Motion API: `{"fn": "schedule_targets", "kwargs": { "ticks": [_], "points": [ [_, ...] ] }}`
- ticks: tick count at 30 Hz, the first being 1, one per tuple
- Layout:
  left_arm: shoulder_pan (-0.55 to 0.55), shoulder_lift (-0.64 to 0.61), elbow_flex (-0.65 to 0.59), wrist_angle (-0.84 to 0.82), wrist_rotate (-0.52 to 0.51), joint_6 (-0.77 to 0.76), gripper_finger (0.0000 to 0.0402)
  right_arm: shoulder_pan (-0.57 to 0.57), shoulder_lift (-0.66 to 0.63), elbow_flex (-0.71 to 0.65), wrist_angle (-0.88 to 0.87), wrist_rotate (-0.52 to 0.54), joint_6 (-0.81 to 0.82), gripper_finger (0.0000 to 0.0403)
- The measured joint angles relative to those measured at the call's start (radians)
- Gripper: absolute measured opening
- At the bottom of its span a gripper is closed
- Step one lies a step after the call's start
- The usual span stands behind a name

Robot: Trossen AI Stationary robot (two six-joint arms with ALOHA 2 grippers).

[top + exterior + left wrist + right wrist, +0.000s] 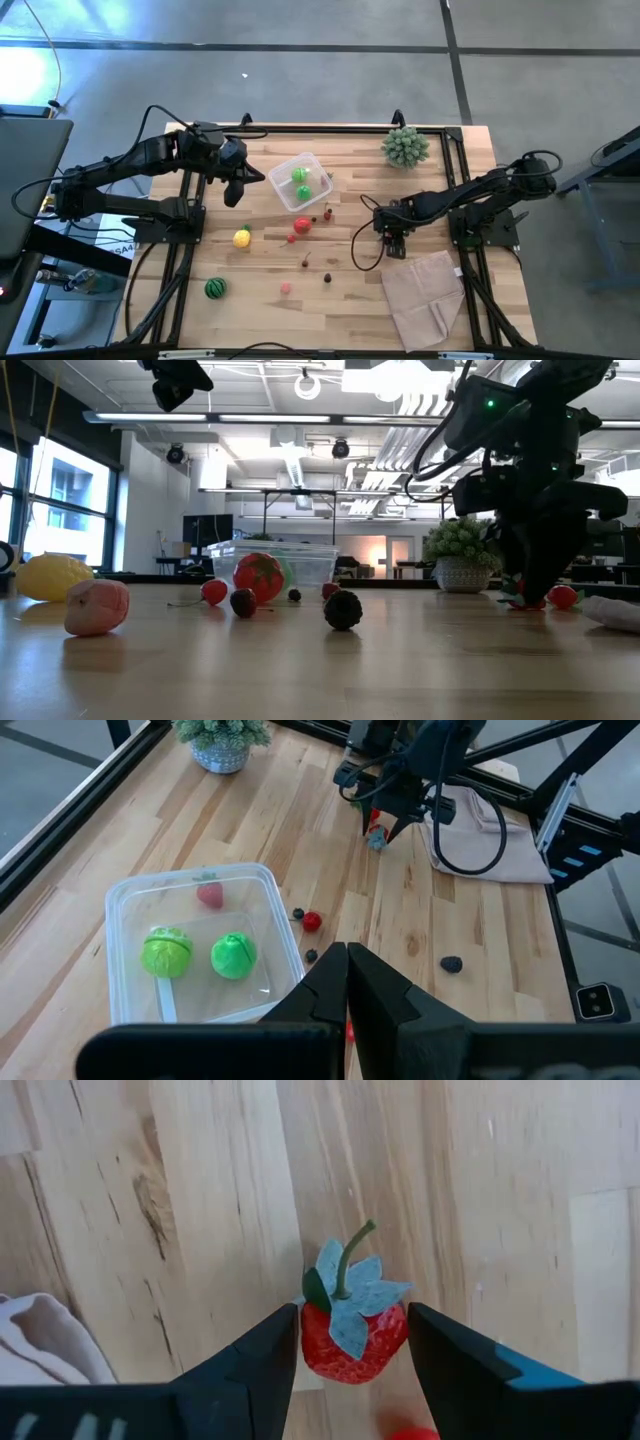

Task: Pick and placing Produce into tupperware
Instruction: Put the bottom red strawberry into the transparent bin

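Observation:
The tupperware (300, 181) is a clear tub on the table's far middle. It holds two green rounds (190, 955). Loose produce lies nearer: a yellow lemon (242, 237), a red tomato (302, 225), a striped melon ball (215, 288), a pink piece (286, 288) and small dark and red berries. My left gripper (347, 960) is shut, raised above the table just left of the tub. My right gripper (355, 1330) is down at the table by the beige cloth, around a red strawberry (350, 1345) with a grey-green leaf top. My right gripper has the strawberry between its two fingers (265, 1350), one on each of its red sides (312, 1342). The fingers come from above, pointing down. The leaf top and stem face the wrist camera. In the low view the fingertips (530, 600) reach the table top.
A spiky pale-green plant ball (405, 147) in a pot stands at the far right corner. The folded beige cloth (425, 290) lies near right, just beside the right gripper. Another small red piece (562, 597) sits close to it. Black frame rails run along the table's sides.

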Motion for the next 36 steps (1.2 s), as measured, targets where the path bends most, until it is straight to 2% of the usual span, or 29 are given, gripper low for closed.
{"fn": "schedule_targets", "kwargs": {
  "ticks": [11, 21, 28, 36],
  "points": [
    [0.000, 0.000, 0.000, 0.000, 0.000, 0.000, 0.0001, 0.000, -0.001, 0.000, 0.005, -0.001, 0.029, 0.0133],
    [0.000, 0.000, 0.000, 0.000, 0.000, 0.000, 0.0001, 0.000, -0.012, 0.024, 0.021, 0.013, 0.061, 0.0132],
    [0.000, 0.000, 0.000, 0.002, 0.000, 0.000, 0.0001, -0.014, -0.062, 0.170, 0.023, 0.127, 0.012, 0.0131],
    [0.000, 0.000, 0.000, 0.004, 0.000, 0.000, 0.0001, -0.141, -0.066, 0.447, 0.093, 0.210, -0.148, 0.0131]
  ]
}}
